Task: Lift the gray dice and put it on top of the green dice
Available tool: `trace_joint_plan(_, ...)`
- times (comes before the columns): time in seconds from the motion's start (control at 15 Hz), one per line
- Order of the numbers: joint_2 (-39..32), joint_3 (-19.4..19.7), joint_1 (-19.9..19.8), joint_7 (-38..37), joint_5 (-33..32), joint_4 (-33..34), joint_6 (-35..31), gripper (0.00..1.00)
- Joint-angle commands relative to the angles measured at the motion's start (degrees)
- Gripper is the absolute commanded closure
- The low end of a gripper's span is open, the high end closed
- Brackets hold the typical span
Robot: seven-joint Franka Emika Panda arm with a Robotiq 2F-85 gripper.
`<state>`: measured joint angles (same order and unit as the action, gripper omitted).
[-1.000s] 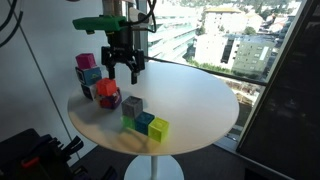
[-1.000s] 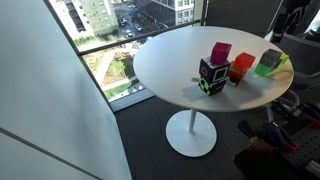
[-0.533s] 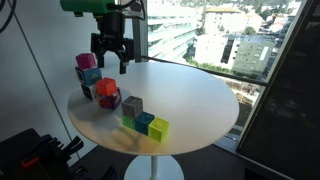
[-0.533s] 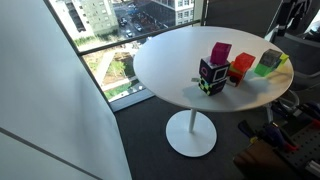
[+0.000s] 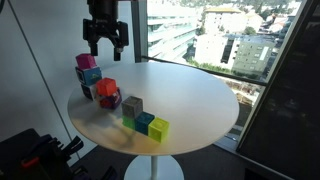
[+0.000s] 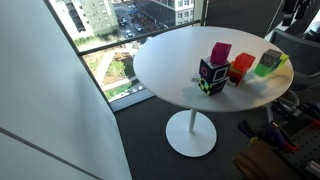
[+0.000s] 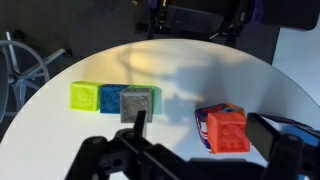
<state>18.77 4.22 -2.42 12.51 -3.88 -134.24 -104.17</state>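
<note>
Gray dice (image 7: 135, 103) sits on the green dice (image 7: 152, 95), as far as the wrist view shows: a lime edge peeks out at its 3 o'clock side. In an exterior view the gray dice (image 5: 132, 104) stands directly over the green dice (image 5: 129, 123) at the near end of a short row. A teal cube (image 7: 110, 97) touches the pair at 9 o'clock in the wrist view, and a yellow cube (image 7: 85, 96) follows beyond it. A red cube (image 7: 225, 128) lies apart toward 4 o'clock.

The fingers (image 5: 122, 40) hang spread and empty, high above the white desk (image 5: 195, 100), toward 11 o'clock from the stack and over a purple block (image 5: 85, 62).

The placing looks done, so the step in hand is probably a clean retreat. Doing it well means holding the fingers apart and travelling up and away. They should not dip toward the purple block or the red cube (image 5: 107, 92) beneath them. The stack also deserves a check that the top piece sits square, since an overhanging edge could tip with any nudge of the desk.
</note>
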Motion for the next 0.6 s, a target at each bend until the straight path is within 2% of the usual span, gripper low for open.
trace_joint_plan(0.0,2.39,-0.73,0.31,-2.8,0.41,1.11,0.85,0.0)
trace_joint_plan(0.53,5.68,-2.44,-0.09,-12.06,0.28,-0.31,-4.09,0.0)
